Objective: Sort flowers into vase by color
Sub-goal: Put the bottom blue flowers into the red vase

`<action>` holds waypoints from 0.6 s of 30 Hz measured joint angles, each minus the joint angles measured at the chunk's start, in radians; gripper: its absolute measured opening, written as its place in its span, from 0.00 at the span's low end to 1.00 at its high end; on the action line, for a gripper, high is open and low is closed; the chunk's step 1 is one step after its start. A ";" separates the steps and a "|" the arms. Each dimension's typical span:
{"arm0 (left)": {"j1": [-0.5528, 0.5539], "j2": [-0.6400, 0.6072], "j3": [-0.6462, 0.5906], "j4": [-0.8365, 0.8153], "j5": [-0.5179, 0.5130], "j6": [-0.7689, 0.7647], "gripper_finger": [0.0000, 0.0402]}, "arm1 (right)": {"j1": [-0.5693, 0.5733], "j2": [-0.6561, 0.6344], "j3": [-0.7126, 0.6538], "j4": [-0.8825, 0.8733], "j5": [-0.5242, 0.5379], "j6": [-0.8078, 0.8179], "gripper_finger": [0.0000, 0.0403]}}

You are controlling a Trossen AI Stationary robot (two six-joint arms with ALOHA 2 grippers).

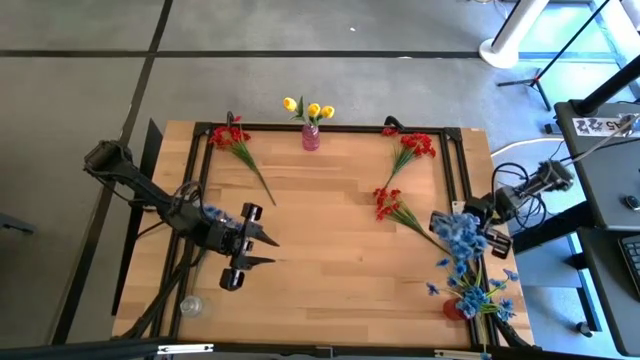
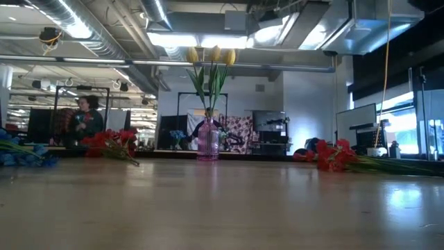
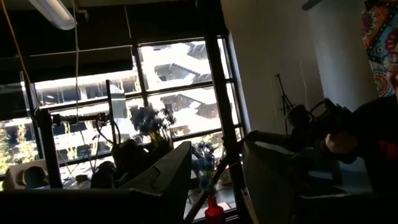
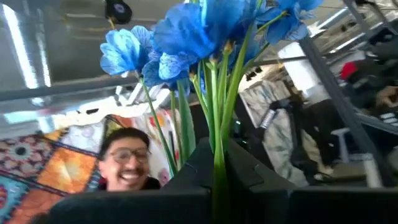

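Note:
My right gripper [image 1: 447, 222] is at the table's right side, shut on a bunch of blue flowers [image 4: 186, 31] whose blooms [image 1: 463, 236] spread beyond its fingers. More blue flowers [image 1: 490, 295] stand in a red vase [image 1: 455, 309] at the near right corner. Yellow tulips [image 1: 310, 108] stand in a pink vase [image 2: 208, 144] at the far edge. Red flowers lie flat on the table at the far left [image 1: 235, 140], far right [image 1: 410, 148] and right of centre [image 1: 390, 205]. My left gripper [image 1: 268, 250] hovers open over the table's near left part, holding nothing. My right gripper pinches the green stems [image 4: 217, 134] of the blue bunch between its two fingers, below the blooms. The stems run along the fingers and the blooms stand out past the fingertips. The gripper body hides the lower stems.
A black frame [image 1: 330, 128] runs along the far edge and down the sides of the wooden table. A clear cup [image 1: 190, 306] sits at the near left corner. Blue blooms [image 2: 21, 154] lie at the low view's left edge. A person [image 2: 87, 121] shows beyond the table.

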 joint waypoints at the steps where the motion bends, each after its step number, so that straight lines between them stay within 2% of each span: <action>1: 0.000 0.000 0.000 -0.002 0.000 0.000 0.35 | 0.035 0.013 0.005 0.009 0.032 -0.017 0.02; 7: 0.000 0.000 0.000 -0.008 -0.002 0.000 0.35 | 0.262 0.081 0.010 0.079 0.251 -0.128 0.02; 13: 0.007 0.000 0.000 -0.016 -0.002 0.001 0.35 | 0.466 0.127 0.010 0.022 0.443 -0.190 0.02; 18: 0.033 0.000 0.000 -0.033 -0.003 -0.003 0.35 | 0.580 0.159 0.010 -0.007 0.560 -0.271 0.02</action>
